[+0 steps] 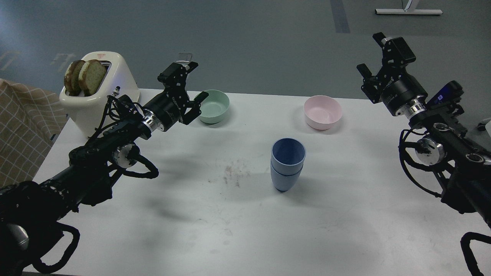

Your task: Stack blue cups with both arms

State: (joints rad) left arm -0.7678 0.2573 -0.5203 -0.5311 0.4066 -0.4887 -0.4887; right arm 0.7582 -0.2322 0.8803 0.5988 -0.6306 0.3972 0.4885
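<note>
Stacked blue cups (287,164) stand between both open fingers, well apart.

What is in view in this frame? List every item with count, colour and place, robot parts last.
blue cups: two, light blue, nested one in the other, upright at mid-table.
green bowl: one, mint green, far side of the table, left of centre.
pink bowl: one, pale pink, far side, right of centre.
toaster: one, cream, far left corner of the table.
toast: two browned slices standing in the toaster.
checked cloth: one, tan, off the table's left edge.
table: one, white, with dark specks near the middle.
left gripper: black, open, raised beside the green bowl.
right gripper: black, open, raised at far right.
</note>
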